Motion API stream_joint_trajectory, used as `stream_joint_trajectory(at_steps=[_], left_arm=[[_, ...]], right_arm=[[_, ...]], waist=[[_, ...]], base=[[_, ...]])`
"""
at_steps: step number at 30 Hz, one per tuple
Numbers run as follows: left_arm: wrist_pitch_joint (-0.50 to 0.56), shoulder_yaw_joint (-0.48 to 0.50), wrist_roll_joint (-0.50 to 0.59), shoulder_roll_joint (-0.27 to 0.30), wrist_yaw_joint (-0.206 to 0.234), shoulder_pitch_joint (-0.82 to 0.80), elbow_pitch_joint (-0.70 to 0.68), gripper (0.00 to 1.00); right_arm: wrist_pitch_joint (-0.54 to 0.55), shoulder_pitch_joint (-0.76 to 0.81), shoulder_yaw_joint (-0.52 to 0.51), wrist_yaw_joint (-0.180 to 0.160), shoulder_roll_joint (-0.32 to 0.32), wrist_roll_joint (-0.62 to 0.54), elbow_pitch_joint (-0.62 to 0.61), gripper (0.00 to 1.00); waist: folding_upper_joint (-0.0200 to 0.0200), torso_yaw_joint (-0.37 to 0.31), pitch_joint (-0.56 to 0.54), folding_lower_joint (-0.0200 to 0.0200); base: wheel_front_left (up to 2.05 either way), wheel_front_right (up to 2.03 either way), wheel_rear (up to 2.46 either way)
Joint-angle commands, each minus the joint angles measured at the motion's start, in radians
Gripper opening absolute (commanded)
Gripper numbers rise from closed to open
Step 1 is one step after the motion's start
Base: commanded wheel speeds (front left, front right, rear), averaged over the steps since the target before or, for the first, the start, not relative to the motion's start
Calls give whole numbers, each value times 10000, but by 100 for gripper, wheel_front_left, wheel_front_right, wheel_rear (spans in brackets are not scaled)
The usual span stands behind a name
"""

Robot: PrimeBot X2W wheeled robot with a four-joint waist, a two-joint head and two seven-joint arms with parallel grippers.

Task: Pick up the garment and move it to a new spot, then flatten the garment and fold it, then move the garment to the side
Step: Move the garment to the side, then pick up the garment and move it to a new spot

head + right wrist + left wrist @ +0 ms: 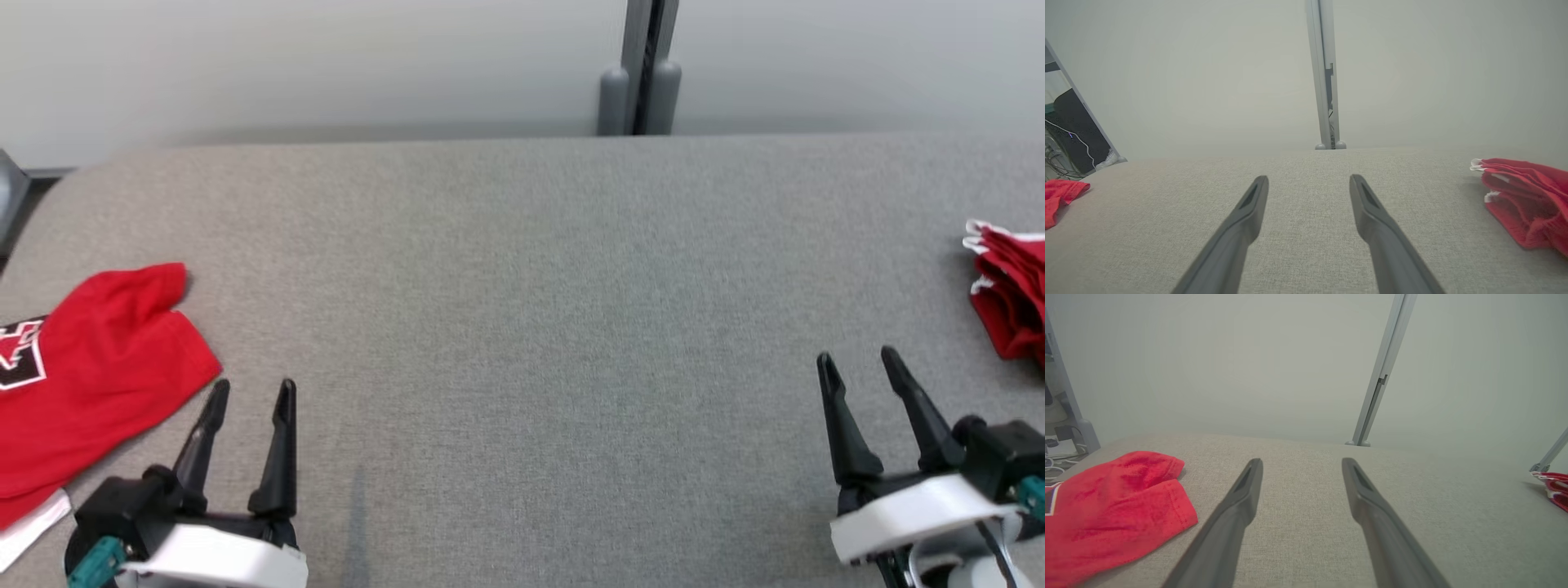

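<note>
Nearest, the left gripper (253, 385) and the right gripper (856, 356) hung over the grey table (531, 286), each with its fingers spread wide and holding nothing. Just beside the left one, the red shirt (98, 367) lay loose at the table's left edge. Well apart, at the right edge, sat a folded red cloth (1012, 294). Beyond the table stood a grey post (641, 65).

light: even, soft, bright | shadows: faint | wrist views: hazy, washed-out, edges bent
</note>
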Motion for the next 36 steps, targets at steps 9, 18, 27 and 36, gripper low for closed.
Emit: stream_joint_trajectory(at_steps=[9, 18, 27, 36], left_arm=[[388, -223, 0, 201, 181, 797, -283, 100], [741, -275, -14, 425, 309, 1036, -621, 100], [862, -314, -70, 476, 346, 1055, -745, 100], [889, -326, -118, 517, 392, 1060, -749, 100]], right_arm=[[583, 1514, -476, -1, 113, -58, -875, 100], [920, 2121, -638, -1, 263, -154, -1539, 100], [998, 2194, -676, -1, 342, -119, -1717, 100], [1029, 2178, -679, -1, 376, -256, -1799, 100]], waist=[[-1, 210, -1242, 0], [-1, 137, -1432, 0], [-1, 113, -1425, 0], [-1, 74, -1394, 0]], base=[[0, 0, 0], [0, 0, 0], [0, 0, 0], [0, 0, 0]])
